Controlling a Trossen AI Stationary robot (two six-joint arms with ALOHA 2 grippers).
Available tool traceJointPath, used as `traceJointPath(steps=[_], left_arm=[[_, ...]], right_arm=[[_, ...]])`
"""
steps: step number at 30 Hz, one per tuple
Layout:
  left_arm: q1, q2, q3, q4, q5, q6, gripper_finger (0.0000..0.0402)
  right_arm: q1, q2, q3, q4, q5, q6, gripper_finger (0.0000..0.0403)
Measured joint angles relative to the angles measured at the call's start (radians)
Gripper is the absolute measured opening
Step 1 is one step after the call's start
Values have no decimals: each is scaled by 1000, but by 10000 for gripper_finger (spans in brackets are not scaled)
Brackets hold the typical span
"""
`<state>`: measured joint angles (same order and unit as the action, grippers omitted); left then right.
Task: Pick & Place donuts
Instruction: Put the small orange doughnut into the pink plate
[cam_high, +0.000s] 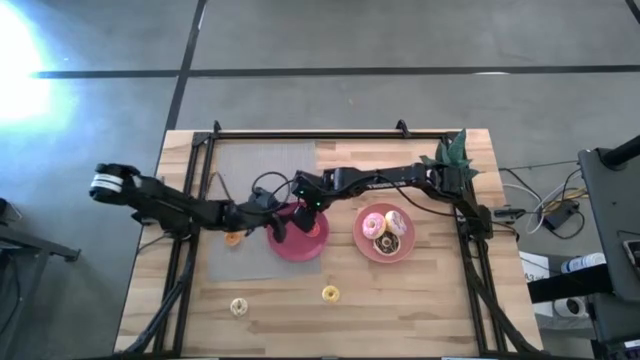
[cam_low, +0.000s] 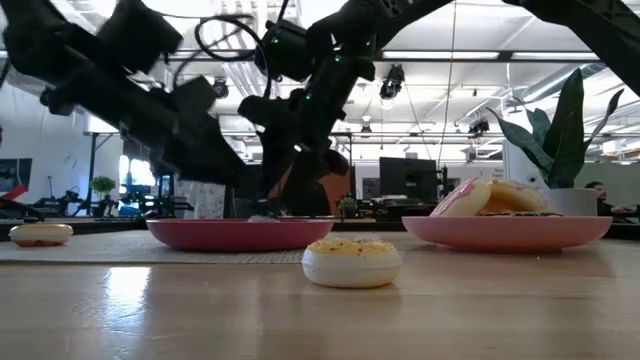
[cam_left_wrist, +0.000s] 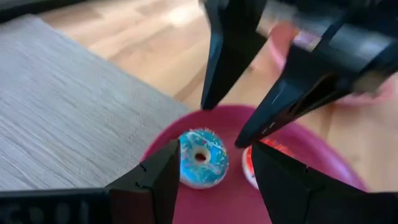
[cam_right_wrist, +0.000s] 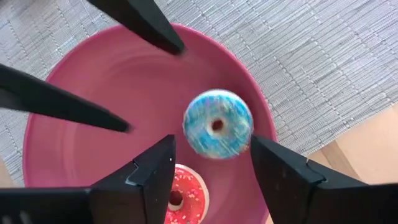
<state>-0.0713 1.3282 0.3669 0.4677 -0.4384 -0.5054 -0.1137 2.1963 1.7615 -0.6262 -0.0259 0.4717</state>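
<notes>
A blue donut (cam_left_wrist: 202, 157) (cam_right_wrist: 217, 124) lies flat on the red plate (cam_high: 312, 248) (cam_right_wrist: 93, 74), with a red donut (cam_right_wrist: 180, 194) (cam_left_wrist: 254, 167) beside it. Both grippers hover over this plate, open and touching nothing. My left gripper (cam_left_wrist: 216, 149) (cam_high: 278, 228) comes in from the table's left, and its fingers stand to one side of the blue donut. My right gripper (cam_right_wrist: 212, 140) (cam_high: 305, 208) comes in from the right and points down at the same donut. The pink plate (cam_high: 362, 240) holds the larger donuts (cam_high: 384, 226).
An orange donut (cam_high: 233, 238) lies on the grey mat (cam_high: 250, 170) left of the red plate. A yellow donut (cam_high: 330, 293) (cam_low: 351, 262) and a cream donut (cam_high: 238, 306) sit on the bare wood near the front edge. A plant (cam_high: 455, 152) stands at the far right corner.
</notes>
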Motion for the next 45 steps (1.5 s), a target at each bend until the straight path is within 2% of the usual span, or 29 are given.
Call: traceJointPath(steps=[4, 8, 14, 19, 22, 28, 34, 45], left_arm=[[2, 59, 37, -8, 4, -23, 172], [-17, 0, 56, -130, 12, -47, 172], [-81, -250, 82, -584, 15, -122, 172], [-138, -405, 122, -1039, 23, -399, 172], [-180, -431, 156, -1214, 54, -519, 172], [-273, -375, 212, -1404, 138, -633, 170], [-293, -245, 236, -1452, 283, -697, 170], [-292, -43, 278, -1453, 303, -667, 170]], right_arm=[[0, -2, 0, -12, 0, 0, 199], [0, -10, 0, -50, 1, -9, 199], [-2, -37, 0, -73, 5, -72, 199], [-15, -37, -1, -74, 3, -88, 199], [-21, -37, -1, -74, 3, -91, 199], [-24, -37, -1, -70, -1, -93, 199], [-25, -37, -1, -70, 0, -106, 199], [-37, -37, -1, -67, 0, -105, 199]])
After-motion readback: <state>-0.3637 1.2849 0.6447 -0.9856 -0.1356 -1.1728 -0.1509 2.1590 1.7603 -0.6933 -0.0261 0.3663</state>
